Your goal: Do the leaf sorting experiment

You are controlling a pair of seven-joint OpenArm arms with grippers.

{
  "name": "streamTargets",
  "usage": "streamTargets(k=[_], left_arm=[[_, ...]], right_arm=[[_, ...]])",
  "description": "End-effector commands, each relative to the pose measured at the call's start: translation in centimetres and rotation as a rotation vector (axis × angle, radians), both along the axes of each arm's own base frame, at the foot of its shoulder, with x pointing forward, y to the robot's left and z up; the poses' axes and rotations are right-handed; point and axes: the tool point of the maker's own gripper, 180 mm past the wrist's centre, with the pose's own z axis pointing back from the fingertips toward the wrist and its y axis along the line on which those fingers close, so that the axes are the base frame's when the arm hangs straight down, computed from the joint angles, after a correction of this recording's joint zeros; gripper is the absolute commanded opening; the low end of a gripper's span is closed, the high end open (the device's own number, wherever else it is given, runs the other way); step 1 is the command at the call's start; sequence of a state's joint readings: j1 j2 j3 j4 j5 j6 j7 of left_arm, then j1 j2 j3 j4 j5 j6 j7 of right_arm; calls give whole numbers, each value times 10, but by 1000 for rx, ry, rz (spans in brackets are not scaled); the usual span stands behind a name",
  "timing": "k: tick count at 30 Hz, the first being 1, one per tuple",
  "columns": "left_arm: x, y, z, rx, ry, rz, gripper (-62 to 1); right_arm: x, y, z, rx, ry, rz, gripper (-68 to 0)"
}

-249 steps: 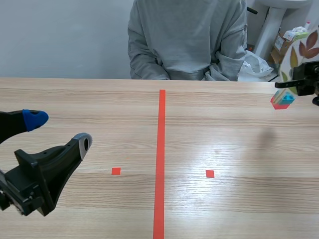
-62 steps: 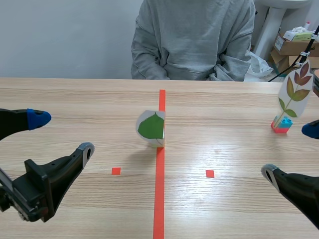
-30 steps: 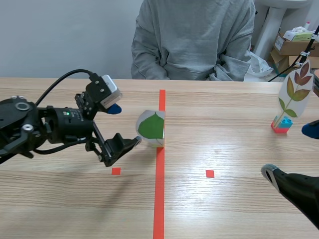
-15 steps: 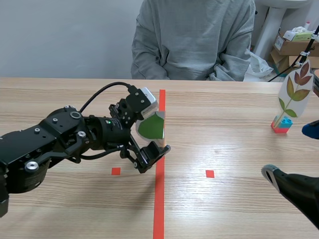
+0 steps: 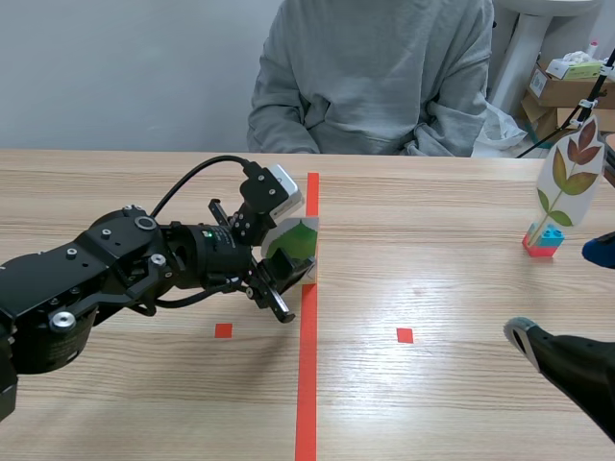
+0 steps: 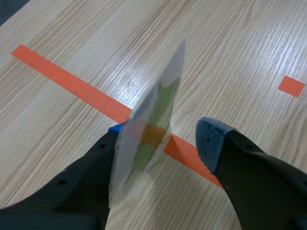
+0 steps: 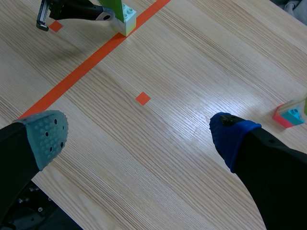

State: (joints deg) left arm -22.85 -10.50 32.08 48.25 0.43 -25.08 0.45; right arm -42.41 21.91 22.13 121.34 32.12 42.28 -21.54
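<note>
**Left arm astride the green leaf card, grip not yet made**

From where I stood, the sorting looked to be at its pick-up step. The green leaf card (image 5: 294, 246) stood upright on its small pale block (image 7: 125, 18), set on the orange-red centre line (image 5: 307, 394) about midway up the table (image 5: 432, 288). The left gripper (image 6: 162, 136) was placed around it: the card sat edge-on between the two fingers, close against one of them, while a clear gap showed between the card and the dotted pad (image 6: 209, 136) of the other. So the jaws were apart, not clamped on anything.

The left arm lay stretched low across the table from its own side, its wrist turned so that the fingers came at the card from the side, near the table top.

The next move, I judged, called for closing gently on the card or its block without tipping it, then carrying it to whichever side it belonged.

The right gripper (image 7: 138, 133) hung high at the near right with its fingers spread wide, holding nothing. A second card (image 5: 569, 178), with a brown and red leaf, stood on a red and blue block (image 5: 543, 240) at the far right. A person in a grey top (image 5: 375, 77) sat across the table.
</note>
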Motion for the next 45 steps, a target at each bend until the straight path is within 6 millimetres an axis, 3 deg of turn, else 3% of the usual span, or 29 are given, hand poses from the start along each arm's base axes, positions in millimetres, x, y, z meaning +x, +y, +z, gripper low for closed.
streamTargets(k=[1, 9, 18, 22, 26, 30, 33, 36, 39, 45], left_arm=[[9, -3, 16, -35, -37, 4, -409], [9, -4, 16, -37, -39, 4, -545], [9, -3, 19, -45, -42, 8, -569], [13, 12, 41, -113, -69, 62, -569], [16, 58, 62, -175, -109, 197, -569], [17, 123, 78, -260, -132, 393, -569], [19, 176, 82, -285, -151, 550, -569], [22, 216, 83, -287, -166, 653, -569], [30, 246, 82, -252, -182, 726, -569], [50, 279, 73, -212, -171, 819, -569]], right_arm=[[4, 2, 7, 6, -28, 13, -67], [4, 2, 7, 6, -28, 13, -67], [4, 2, 7, 5, -28, 13, -67], [4, 1, 6, 2, -27, 13, -67], [4, 1, 6, -2, -27, 13, -67], [3, 1, 6, -5, -27, 13, -67], [3, 1, 6, -5, -27, 13, -67], [3, 1, 6, -5, -27, 13, -67], [3, 1, 6, -5, -27, 13, -67], [4, 1, 6, -5, -27, 13, -67]])
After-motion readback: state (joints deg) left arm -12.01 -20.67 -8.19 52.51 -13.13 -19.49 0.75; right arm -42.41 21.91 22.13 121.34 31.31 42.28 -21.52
